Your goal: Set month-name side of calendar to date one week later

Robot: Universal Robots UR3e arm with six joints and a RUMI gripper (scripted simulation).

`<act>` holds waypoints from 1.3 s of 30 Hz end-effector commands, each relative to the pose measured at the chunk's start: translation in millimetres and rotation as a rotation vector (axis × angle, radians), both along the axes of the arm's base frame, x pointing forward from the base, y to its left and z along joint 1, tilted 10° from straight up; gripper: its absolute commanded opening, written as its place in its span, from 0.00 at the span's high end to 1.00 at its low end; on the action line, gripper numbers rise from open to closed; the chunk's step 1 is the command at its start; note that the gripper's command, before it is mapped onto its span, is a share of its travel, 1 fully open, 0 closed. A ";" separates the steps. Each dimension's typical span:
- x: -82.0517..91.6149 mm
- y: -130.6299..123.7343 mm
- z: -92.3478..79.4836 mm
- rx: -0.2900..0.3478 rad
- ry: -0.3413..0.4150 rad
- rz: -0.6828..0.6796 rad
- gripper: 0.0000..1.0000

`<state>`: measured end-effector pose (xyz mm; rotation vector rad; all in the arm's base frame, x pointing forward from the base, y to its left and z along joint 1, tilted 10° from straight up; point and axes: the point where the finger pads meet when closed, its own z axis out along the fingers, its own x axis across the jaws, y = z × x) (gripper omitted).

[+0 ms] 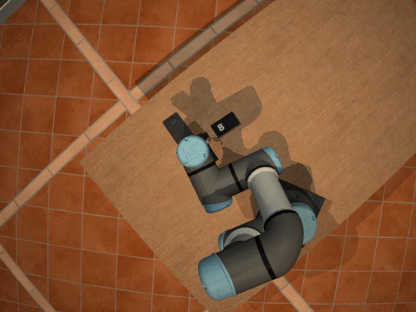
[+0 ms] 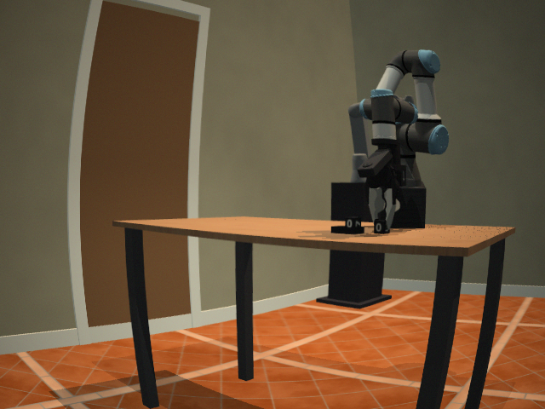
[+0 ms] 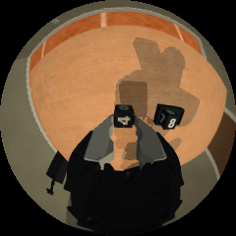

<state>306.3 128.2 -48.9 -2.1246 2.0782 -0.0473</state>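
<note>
My gripper (image 3: 123, 115) is shut on a black cube (image 3: 123, 118) whose face toward the wrist camera reads 4; in the side view this cube (image 2: 379, 227) shows a 0 and sits at the table surface between the fingers (image 2: 381, 220). The second black cube (image 3: 170, 117) (image 1: 220, 127) rests in the black tray (image 1: 225, 123) to the right of the held one, with 8 on top and 7 on one side. In the side view it (image 2: 352, 223) shows a 0. From above my wrist (image 1: 192, 151) hides the held cube.
The wooden table (image 1: 268, 101) carries the arm's black base (image 1: 302, 201) near one edge. A black pedestal (image 2: 356, 264) stands behind the table. A black camera bracket (image 1: 174, 125) sticks out from my wrist.
</note>
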 end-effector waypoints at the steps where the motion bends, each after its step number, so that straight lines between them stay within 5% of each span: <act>1: 0.8 0.0 0.6 0.000 -0.002 0.000 0.89; 39: 1.3 0.4 -3.3 0.000 -0.002 0.000 0.89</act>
